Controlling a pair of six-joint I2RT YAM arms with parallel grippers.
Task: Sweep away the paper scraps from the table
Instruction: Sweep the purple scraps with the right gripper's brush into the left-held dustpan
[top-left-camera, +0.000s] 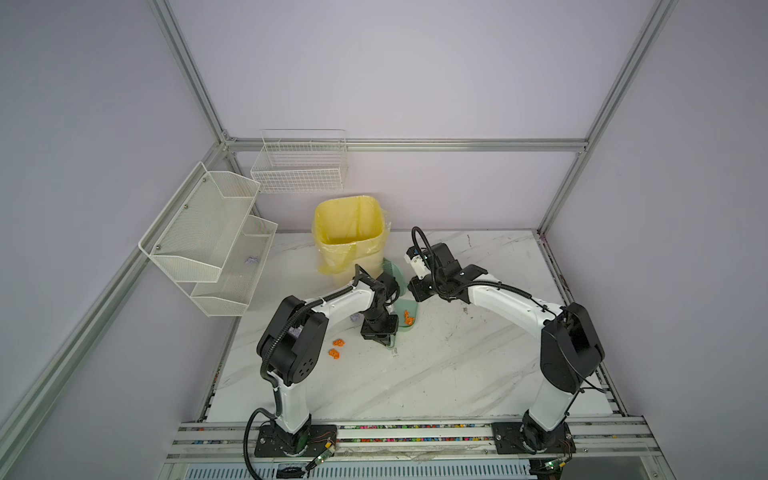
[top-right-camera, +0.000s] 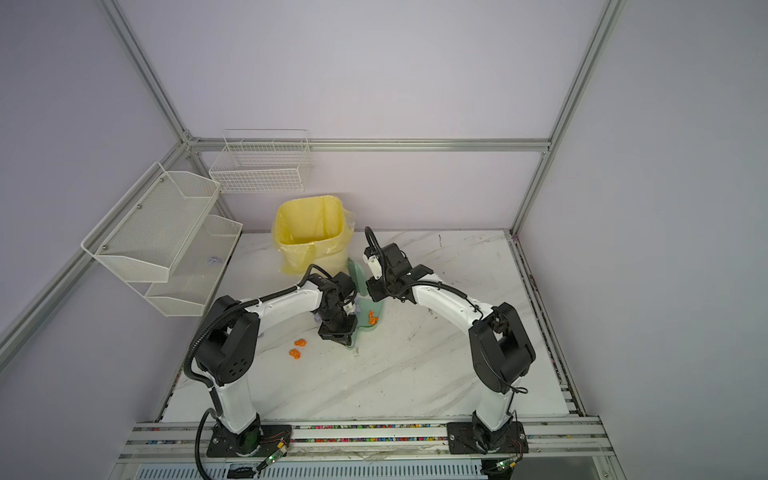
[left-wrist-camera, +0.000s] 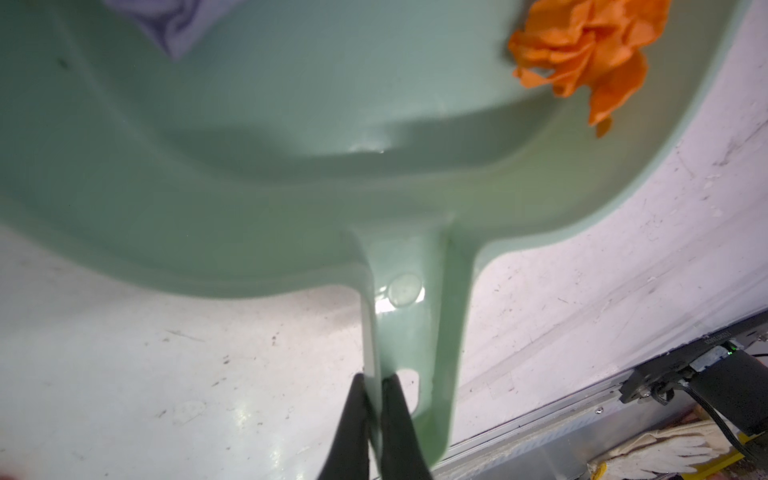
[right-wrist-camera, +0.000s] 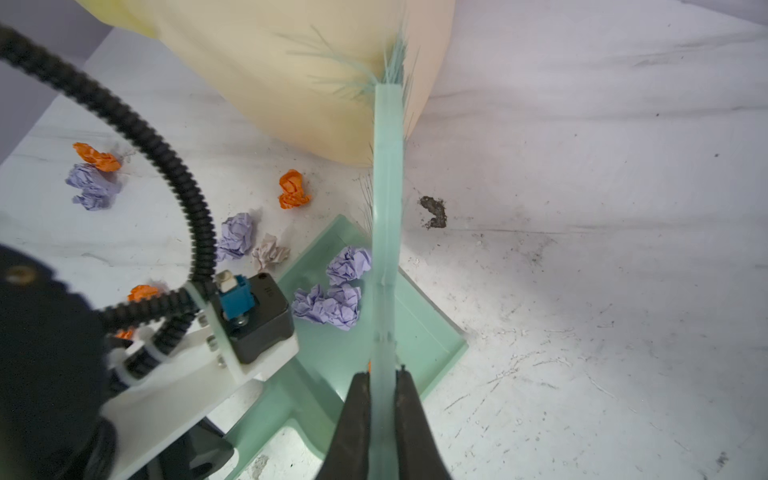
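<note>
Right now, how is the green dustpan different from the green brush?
The dustpan is wide and flat, holding paper scraps; the brush is long, thin and holds none. The left gripper pinches the dustpan; the right gripper pinches the brush. Both are pale green.

- Links, left arm (top-left-camera: 345, 301) and right arm (top-left-camera: 503, 299): white shells, black joint housings.
- Cabling: black corrugated conduit (right-wrist-camera: 180, 178) along each arm.
- Mounting: black rectangular base plates (top-left-camera: 266, 444).
- Tips, left claw (left-wrist-camera: 376, 384) and right claw (right-wrist-camera: 382, 374): black, tapered.
</note>
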